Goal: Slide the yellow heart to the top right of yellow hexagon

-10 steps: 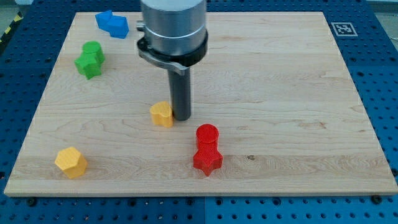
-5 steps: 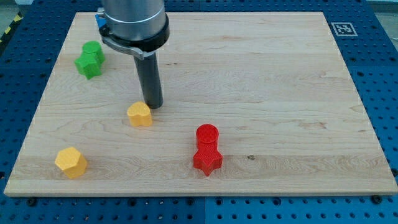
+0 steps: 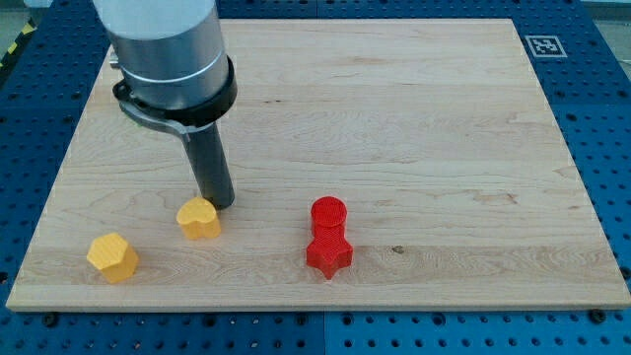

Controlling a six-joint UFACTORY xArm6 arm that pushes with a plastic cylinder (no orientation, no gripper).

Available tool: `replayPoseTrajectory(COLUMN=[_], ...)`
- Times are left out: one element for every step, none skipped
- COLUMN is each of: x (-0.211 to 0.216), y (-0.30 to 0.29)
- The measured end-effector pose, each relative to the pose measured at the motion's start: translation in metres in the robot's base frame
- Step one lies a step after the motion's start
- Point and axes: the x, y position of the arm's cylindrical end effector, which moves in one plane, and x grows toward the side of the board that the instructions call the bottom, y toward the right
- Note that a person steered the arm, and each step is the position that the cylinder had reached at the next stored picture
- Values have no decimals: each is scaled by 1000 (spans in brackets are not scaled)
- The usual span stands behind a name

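Red cylinder [image 3: 328, 213] touches red star [image 3: 328, 254], right.

Yellow heart [image 3: 199, 218], yellow hexagon [image 3: 111, 257], two red blocks [image 3: 328, 237].

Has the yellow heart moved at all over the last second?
Yes. The yellow heart has slid toward the view's lower left, closing on the yellow hexagon, which has stayed put. My tip sits against the heart's upper right.
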Motion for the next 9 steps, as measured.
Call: replayPoseTrajectory(x=[15, 20, 22, 23, 29, 33, 39, 40, 50], y=[0, 0, 0, 1, 2, 3, 15, 15, 15])
